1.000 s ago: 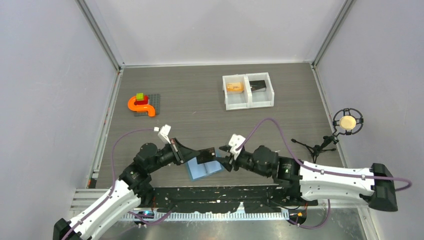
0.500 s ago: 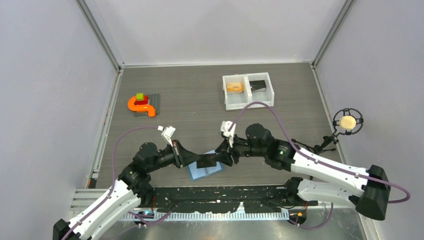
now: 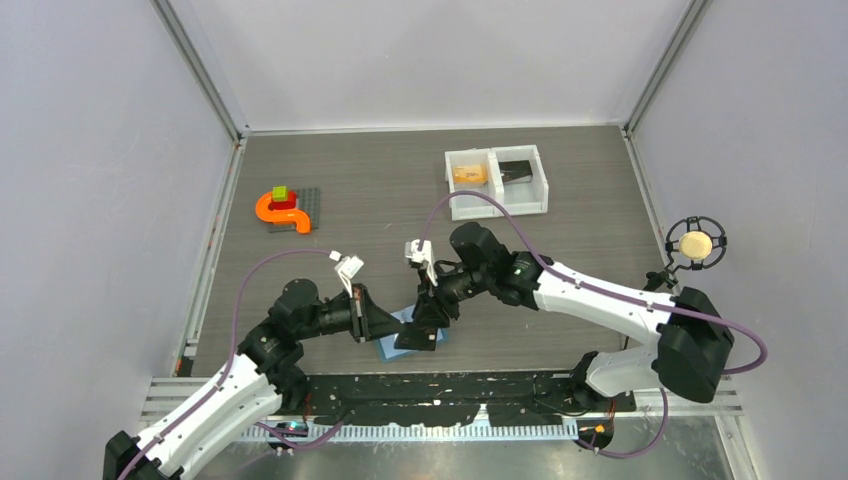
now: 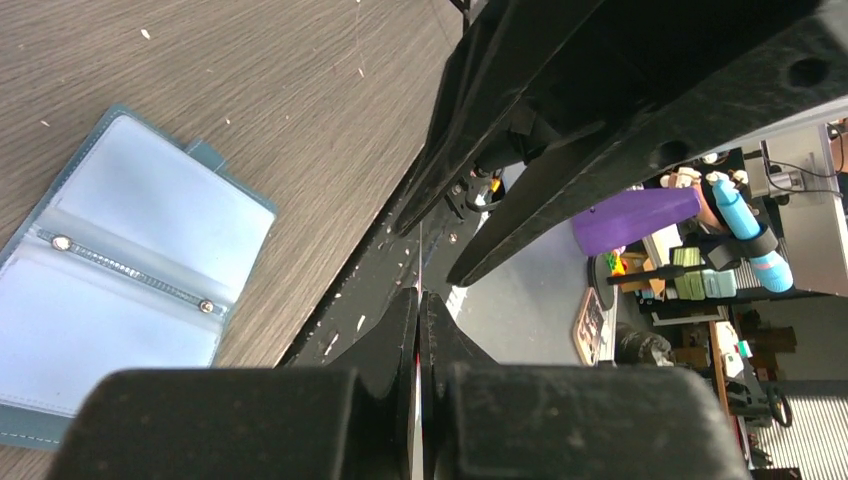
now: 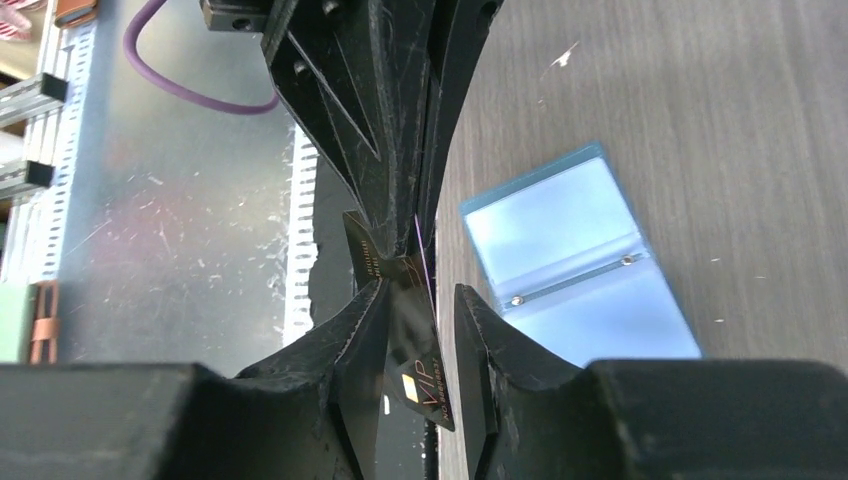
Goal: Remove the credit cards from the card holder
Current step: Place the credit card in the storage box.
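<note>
Centrally, the dark card (image 5: 405,335) – lettered "VIP" near its lower corner, with a smaller line beneath too fine to read – is held off the surface (image 3: 380,190) close to its near edge. From the left wrist it shows only as a thin edge-on line.

Left gripper (image 4: 418,300): jaws pressed together on one end of the card.

Right gripper (image 5: 420,293): jaws partly parted, one finger on each side of the card, with a gap visible on one side.

Card holder (image 5: 580,275): light blue, lying open and flat on the surface just beside the grippers; from above, both grippers hide most of it.

White tray (image 3: 497,210) – well apart, at the back, slightly right of centre – carries an orange-yellow card (image 3: 468,174) in its left compartment and a dark flat piece (image 3: 515,170) in its right.

Far left: orange curved toy piece (image 3: 280,212) on a grey plate.

Right margin: microphone (image 3: 695,243) on a small stand.
</note>
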Robot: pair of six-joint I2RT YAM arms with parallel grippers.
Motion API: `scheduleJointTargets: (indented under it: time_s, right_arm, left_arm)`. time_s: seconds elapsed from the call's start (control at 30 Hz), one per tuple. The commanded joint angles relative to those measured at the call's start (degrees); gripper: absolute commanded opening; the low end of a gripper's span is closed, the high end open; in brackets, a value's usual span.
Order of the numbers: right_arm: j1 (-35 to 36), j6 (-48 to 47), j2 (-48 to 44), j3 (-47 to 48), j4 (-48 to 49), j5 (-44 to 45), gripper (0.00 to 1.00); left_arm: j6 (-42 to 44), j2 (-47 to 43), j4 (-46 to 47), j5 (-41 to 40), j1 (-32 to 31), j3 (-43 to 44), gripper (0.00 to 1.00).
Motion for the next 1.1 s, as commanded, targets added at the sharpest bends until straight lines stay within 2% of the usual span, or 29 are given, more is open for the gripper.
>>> scheduleJointTargets:
  time_s: [0.0,0.13,0.3,0.7,0.77,1.07]
  right_arm:
    - [-0.33,-2.45,2.87,2.94,-3.08,-8.22,0.36]
    - [-0.32,-3.21,4.91,2.95,-4.06,-14.11,0.30]
    - [-0.32,-1.81,6.00,2.39,-1.90,-16.40,0.07]
    - [-0.32,2.01,4.51,1.24,-0.60,-14.47,0.05]
    - [-0.36,2.70,4.36,1.16,-0.18,-13.49,0.05]
    - [-2.55,8.61,6.65,-0.50,4.27,-12.23,0.05]
  left_arm:
    - [1.23,-0.83,0.32,2.29,0.20,2.35,0.00]
    - [1.72,-0.77,-0.76,2.00,0.22,2.70,0.00]
    - [2.02,-1.16,-0.98,1.44,0.15,2.44,0.00]
    - [3.87,-1.11,-3.48,0.76,0.21,3.61,0.00]
    - [3.87,-0.97,-3.74,0.16,0.21,3.80,0.06]
    - [5.19,0.61,-6.52,-0.07,0.18,6.02,0.22]
